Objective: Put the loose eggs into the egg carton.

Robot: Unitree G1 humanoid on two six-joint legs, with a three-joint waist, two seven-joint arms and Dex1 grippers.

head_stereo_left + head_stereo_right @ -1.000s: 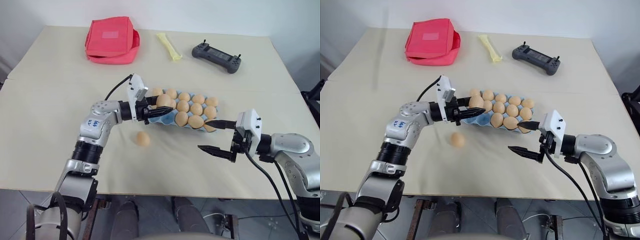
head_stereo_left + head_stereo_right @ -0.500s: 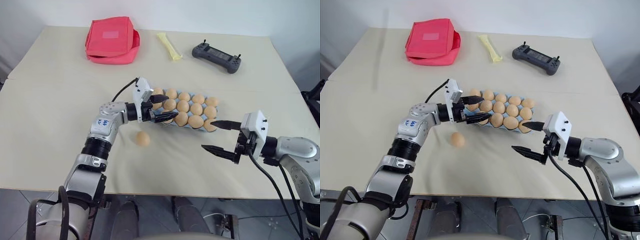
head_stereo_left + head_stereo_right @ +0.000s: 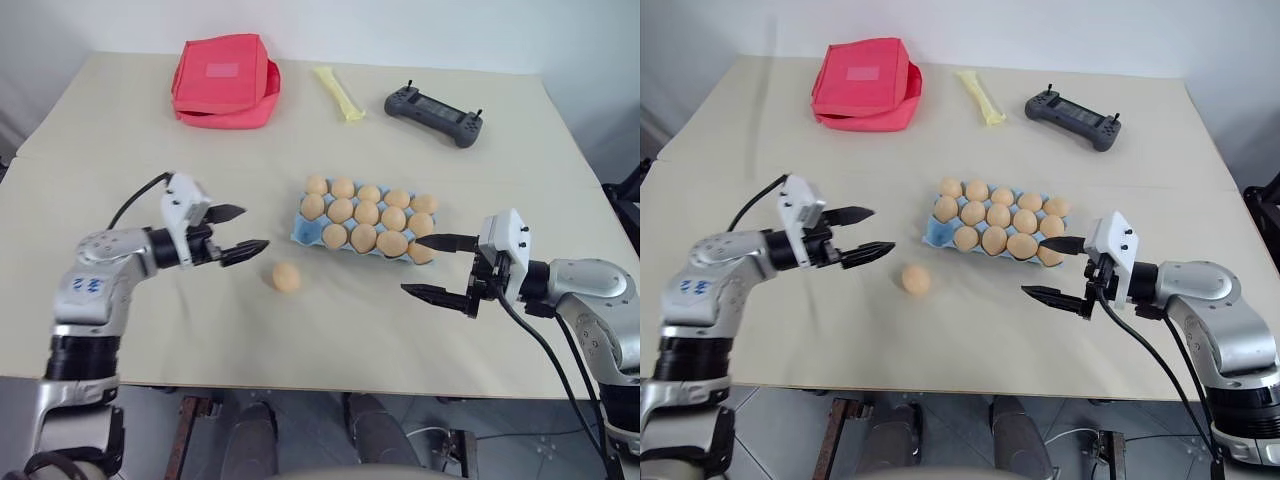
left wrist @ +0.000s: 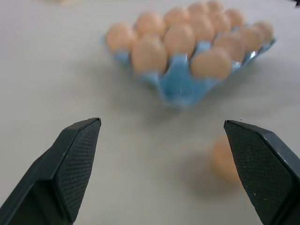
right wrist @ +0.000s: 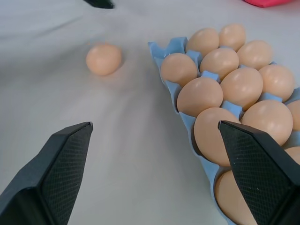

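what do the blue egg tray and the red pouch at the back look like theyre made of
The light blue egg carton looks like thin moulded plastic, though moulded pulp is possible: the right wrist view shows smooth, thin cup edges with a slight sheen. The red pouch looks like soft matte fabric: its sides sag and fold, with a stitched patch on top.

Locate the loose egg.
Left eye view: the loose egg lies on the table, just near-left of the carton, between the two pincers.

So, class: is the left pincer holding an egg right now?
No: the left pincer is open and empty, and the loose egg lies on the table beside it.
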